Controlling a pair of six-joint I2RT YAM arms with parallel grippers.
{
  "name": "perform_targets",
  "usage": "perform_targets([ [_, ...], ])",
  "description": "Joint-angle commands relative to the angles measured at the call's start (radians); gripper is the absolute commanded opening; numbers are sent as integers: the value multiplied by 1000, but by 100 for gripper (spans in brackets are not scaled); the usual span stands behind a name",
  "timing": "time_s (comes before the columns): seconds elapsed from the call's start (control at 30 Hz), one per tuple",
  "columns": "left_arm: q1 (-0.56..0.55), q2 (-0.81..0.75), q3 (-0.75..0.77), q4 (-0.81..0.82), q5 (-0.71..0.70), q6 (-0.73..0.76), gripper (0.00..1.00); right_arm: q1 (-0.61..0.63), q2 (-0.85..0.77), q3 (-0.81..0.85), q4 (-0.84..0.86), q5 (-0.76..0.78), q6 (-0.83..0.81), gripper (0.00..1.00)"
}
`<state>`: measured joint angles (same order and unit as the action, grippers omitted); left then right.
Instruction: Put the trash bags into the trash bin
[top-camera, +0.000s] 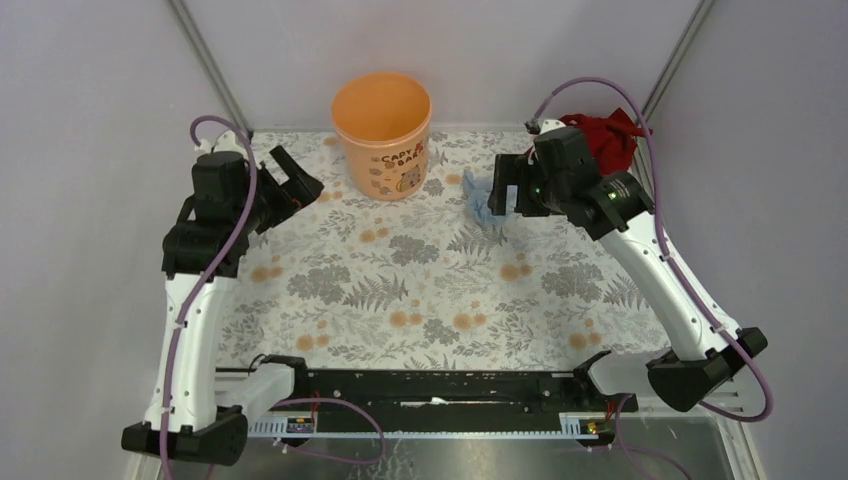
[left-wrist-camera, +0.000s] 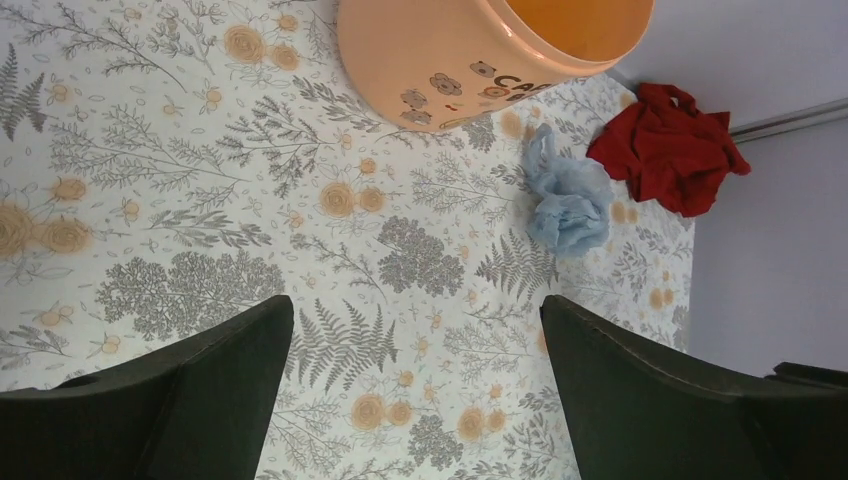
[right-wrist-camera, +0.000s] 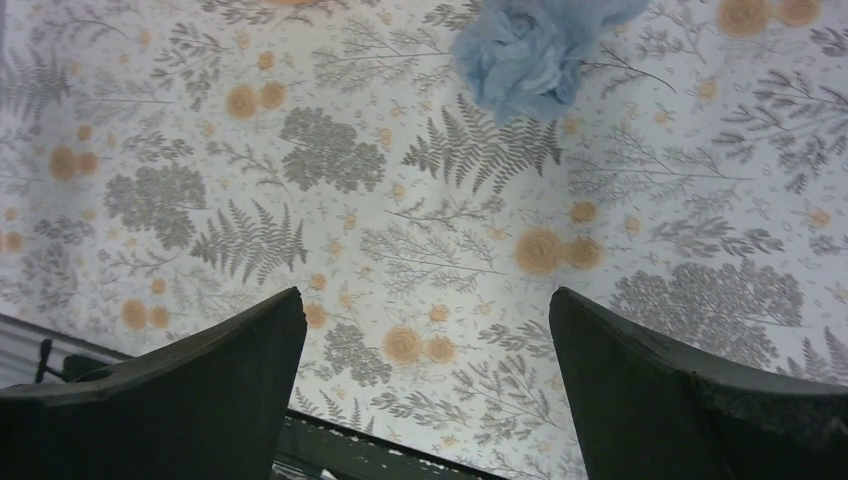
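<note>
The pale blue trash bag (top-camera: 479, 203) lies crumpled on the floral tablecloth, to the right of the orange trash bin (top-camera: 381, 135), which stands upright and looks empty. My right gripper (top-camera: 507, 190) is open and empty, held high above the table, short of the bag; in the right wrist view the bag (right-wrist-camera: 535, 50) is ahead of the open gripper (right-wrist-camera: 427, 300). My left gripper (top-camera: 298, 178) is open and empty, left of the bin. The left wrist view shows the gripper (left-wrist-camera: 415, 305), the bin (left-wrist-camera: 450, 60) and the bag (left-wrist-camera: 568, 205).
A dark red cloth (top-camera: 606, 135) lies in the back right corner, behind my right arm; it also shows in the left wrist view (left-wrist-camera: 668, 145). Grey walls close the table's back and sides. A black rail (top-camera: 440, 385) runs along the near edge.
</note>
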<state>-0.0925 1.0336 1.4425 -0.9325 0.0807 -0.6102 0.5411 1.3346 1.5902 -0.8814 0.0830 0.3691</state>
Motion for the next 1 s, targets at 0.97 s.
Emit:
perform_targets([
  [0.97,-92,-136,-215,118,355,0,99,-144,798,274,141,-34,-145,91],
])
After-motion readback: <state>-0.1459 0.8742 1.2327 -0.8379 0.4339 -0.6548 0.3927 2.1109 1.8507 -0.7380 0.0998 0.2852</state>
